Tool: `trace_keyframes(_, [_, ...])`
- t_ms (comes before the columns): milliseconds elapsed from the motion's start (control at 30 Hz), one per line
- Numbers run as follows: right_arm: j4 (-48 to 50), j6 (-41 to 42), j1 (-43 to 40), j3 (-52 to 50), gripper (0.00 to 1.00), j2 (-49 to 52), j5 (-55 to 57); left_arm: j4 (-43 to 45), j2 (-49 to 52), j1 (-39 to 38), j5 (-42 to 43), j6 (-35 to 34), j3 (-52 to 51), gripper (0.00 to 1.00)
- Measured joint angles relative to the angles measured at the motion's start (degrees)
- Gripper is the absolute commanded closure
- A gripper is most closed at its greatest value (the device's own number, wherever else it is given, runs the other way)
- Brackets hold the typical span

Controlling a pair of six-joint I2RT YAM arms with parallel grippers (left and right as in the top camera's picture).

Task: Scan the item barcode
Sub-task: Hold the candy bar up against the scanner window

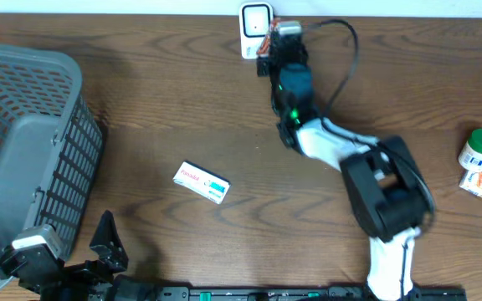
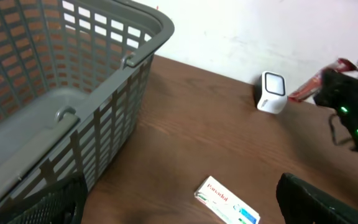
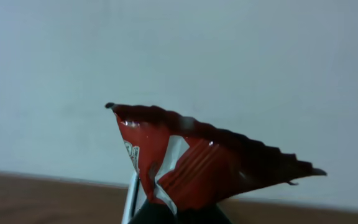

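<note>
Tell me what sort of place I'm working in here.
Most likely a mock shop checkout on a wooden table: a small white barcode scanner stands at the far edge, a grey shopping basket sits at the left, and there are packaged goods such as a white medicine box and a red wrapper.

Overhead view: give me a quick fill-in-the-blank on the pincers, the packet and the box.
The right pincer is shut on a ____ packet.
It holds the packet near the scanner, whose body is ____.
The left pincer is ____ and holds nothing.
The box lies on the table, outside the grey ____.
Missing words: red; white; open; basket.
</note>
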Motion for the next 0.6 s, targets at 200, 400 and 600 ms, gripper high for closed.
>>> trace_keyframes(200, [-0.24, -5.81, -1.25, 20.90, 0.99, 11.98, 0.61, 0.00, 0.00, 0.00, 0.04, 0.00, 0.00, 0.03])
trace_keyframes(400, [-4.50, -7.54, -2.43, 37.83, 0.99, 19.08, -0.76, 0.00, 0.00, 0.00, 0.02, 0.00, 0.00, 0.03])
trace_keyframes(600, [-5.73, -7.74, -4.61, 45.70, 0.99, 29.38, -2.14, 0.00, 0.00, 0.00, 0.00, 0.00, 0.00, 0.03])
